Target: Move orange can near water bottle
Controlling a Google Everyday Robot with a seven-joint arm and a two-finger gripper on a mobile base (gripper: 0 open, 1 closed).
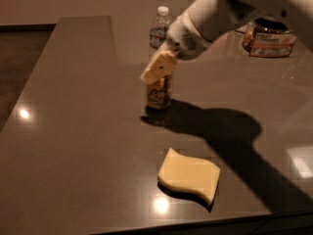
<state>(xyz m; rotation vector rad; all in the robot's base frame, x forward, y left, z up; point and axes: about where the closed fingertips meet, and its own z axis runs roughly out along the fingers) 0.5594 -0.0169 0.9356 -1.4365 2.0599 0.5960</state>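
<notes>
The white arm was extended in from the 2 o'clock corner, sloped down toward the middle of the dark table. The gripper was pointed downward and its tan fingers were clamped around the top of the orange can, which was held upright. Whether the can's base touched the table could not be told. The water bottle was seen at 12 o'clock from the can, near but apart. A yellow sponge was laid at 5 o'clock, and a jar at 2 o'clock.

claw on orange can; water bottle behind; sponge in front
</notes>
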